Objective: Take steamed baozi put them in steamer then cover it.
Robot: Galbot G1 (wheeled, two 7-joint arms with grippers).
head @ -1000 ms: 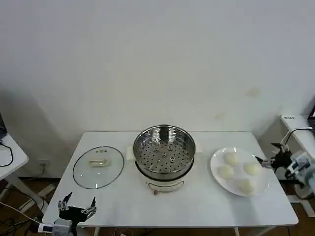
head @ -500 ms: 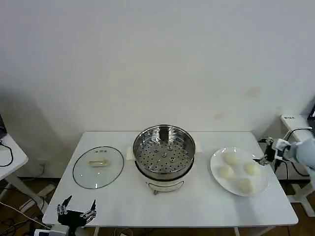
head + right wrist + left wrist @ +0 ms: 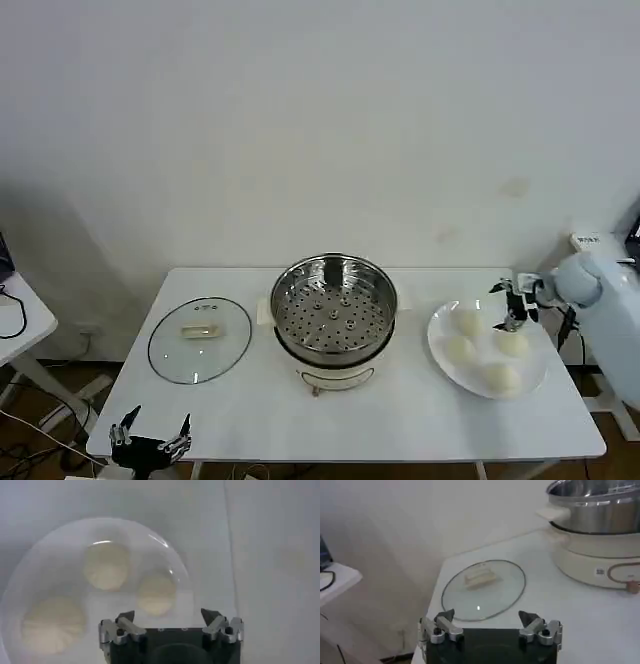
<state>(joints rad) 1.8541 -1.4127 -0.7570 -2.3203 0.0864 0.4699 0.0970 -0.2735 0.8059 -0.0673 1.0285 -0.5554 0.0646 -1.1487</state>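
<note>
Since the earlier frames the right gripper (image 3: 510,303) has moved inward from beyond the table's right edge and now hangs over the far right part of the white plate (image 3: 437,345), while the left gripper (image 3: 149,441) has stayed almost in place at the near left edge of the table (image 3: 400,420). The right gripper's fingers (image 3: 120,626) are spread apart with nothing between them; in the right wrist view they frame one baozi (image 3: 156,593) directly below, apart from it. Four steamed baozi lie on the plate: one at the far side (image 3: 467,322), one toward the steamer (image 3: 459,349), one toward the right rim (image 3: 512,343), just beneath the right gripper, and one at the near side (image 3: 500,377). The buns sit close together without clearly touching. The steamer (image 3: 334,308) stands at the centre of the table, its perforated steel basket uncovered and holding no buns, on a cream-white base (image 3: 600,562). The cover (image 3: 199,339) lies flat on the table to the left of the steamer, near it but apart, handle (image 3: 480,576) upward. The left gripper's fingers (image 3: 442,626) are likewise spread and hold nothing; in the left wrist view they point toward the cover, well short of it. The plate lies to the right of the steamer, apart from it.
</note>
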